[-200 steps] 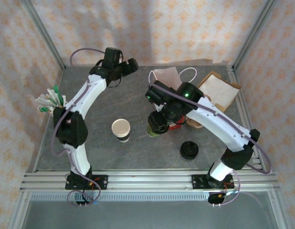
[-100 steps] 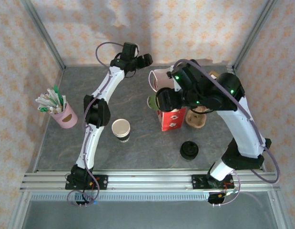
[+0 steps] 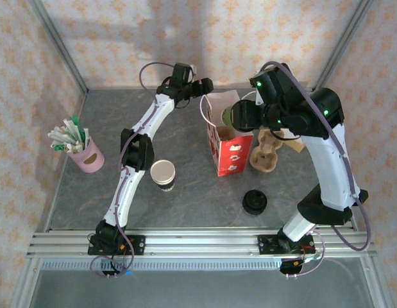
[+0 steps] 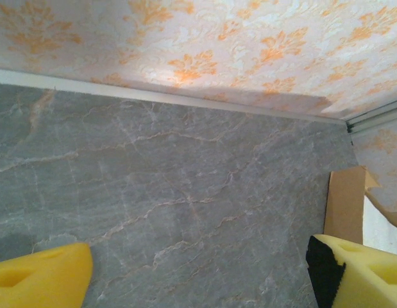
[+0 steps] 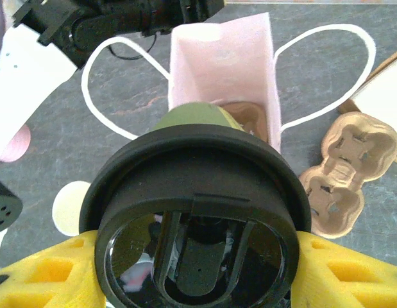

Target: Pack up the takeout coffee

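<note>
Right arm: right gripper (image 5: 195,260) is clamped on the takeout coffee (image 5: 197,212), one yellow pad (image 5: 41,273) on each side of the cup just under its black lid. The lid faces the wrist camera and the olive wall points away from it, toward the open mouth of the red paper bag (image 3: 228,151).

From the top camera I see the takeout coffee (image 3: 228,116) held over the bag's mouth, toward its right side. I cannot tell whether the cup's base has passed below the rim.

The bag stands upright near the middle of the table (image 3: 179,128), pale pink inside, with a white loop handle thrown out to each side. Something brown and moulded shows low inside it; I cannot tell what.

Left arm: stretched out to the far edge of the table. The left gripper (image 3: 202,85) hangs just beside the bag's far left corner. In its wrist view the yellow pads (image 4: 38,282) stand wide apart with bare grey tabletop between them, so the jaws are open and empty.

Elsewhere on the table:
- pulp cup carrier (image 3: 265,153), just right of the bag
- lidless cup (image 3: 163,173), left of the bag, near side
- stack of black lids (image 3: 254,201), near right
- pink pot (image 3: 84,155) of stirrers, far left
</note>
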Controlling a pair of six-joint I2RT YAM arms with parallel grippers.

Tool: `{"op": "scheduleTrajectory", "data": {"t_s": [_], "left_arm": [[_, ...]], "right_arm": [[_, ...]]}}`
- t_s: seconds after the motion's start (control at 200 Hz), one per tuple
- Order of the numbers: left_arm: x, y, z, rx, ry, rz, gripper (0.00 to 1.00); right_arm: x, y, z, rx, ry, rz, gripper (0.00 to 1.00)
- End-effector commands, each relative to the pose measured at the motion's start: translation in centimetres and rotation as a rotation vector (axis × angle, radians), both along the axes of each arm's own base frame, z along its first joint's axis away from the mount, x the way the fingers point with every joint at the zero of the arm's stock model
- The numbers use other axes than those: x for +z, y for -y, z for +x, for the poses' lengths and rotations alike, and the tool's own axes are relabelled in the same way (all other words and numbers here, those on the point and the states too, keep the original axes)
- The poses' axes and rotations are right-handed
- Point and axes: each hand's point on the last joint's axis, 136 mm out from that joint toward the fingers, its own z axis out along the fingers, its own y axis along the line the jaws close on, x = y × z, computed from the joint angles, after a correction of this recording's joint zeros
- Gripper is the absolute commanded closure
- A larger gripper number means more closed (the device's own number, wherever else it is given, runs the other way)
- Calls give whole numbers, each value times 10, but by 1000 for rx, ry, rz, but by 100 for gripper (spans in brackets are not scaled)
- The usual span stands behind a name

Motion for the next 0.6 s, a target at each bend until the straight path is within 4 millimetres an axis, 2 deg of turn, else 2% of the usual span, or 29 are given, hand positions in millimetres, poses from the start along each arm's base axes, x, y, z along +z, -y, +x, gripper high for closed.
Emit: {"op": "scheduleTrajectory", "data": {"t_s": [0.0, 0.365, 0.595], "left_arm": [[18, 14, 2, -56, 71, -22, 12], [6, 34, -12, -162, 47, -26, 14], [10, 51, -29, -253, 41, -48, 15]], "right_arm": [[-28, 19, -7, -15, -129, -124, 43], [-68, -5, 23, -19, -242, -190, 44], [-94, 4, 22, -63, -329, -249, 44]]}}
